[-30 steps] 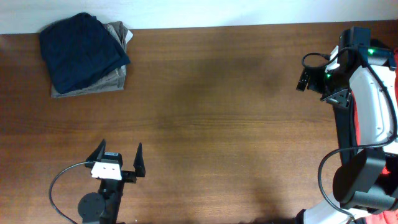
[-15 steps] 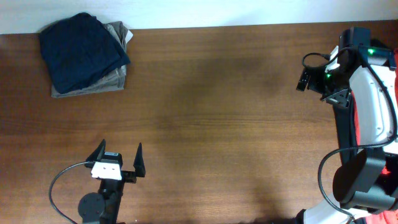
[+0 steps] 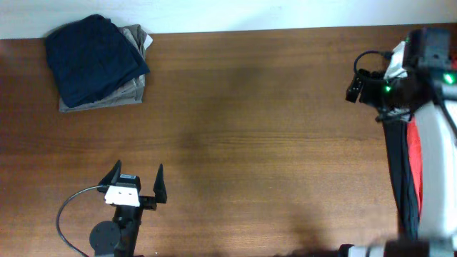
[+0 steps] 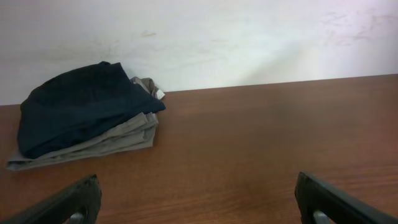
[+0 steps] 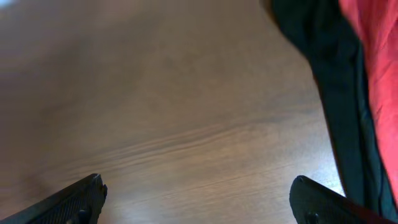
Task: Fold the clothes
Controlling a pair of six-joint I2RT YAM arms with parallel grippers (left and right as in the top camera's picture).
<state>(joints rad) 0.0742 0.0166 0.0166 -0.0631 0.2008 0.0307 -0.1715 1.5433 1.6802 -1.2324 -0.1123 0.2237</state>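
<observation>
A folded dark navy garment (image 3: 95, 58) lies on folded grey-olive trousers (image 3: 107, 101) at the table's far left corner. Both also show in the left wrist view, the navy garment (image 4: 81, 109) on top of the trousers (image 4: 115, 140). A red garment (image 3: 415, 168) and a black garment (image 3: 397, 168) hang at the right edge; the right wrist view shows the black one (image 5: 326, 68) beside the red one (image 5: 373, 56). My left gripper (image 3: 136, 178) (image 4: 199, 196) is open and empty near the front left. My right gripper (image 3: 355, 84) (image 5: 199, 193) is open and empty over bare table, next to the black garment.
The brown wooden table (image 3: 250, 143) ends at a white wall (image 4: 249, 37) along its far side. A black cable (image 3: 71, 210) loops beside the left arm's base.
My right arm has shifted towards the right edge, and its gripper moved a little right and up. The left arm and the folded pile have not moved.
</observation>
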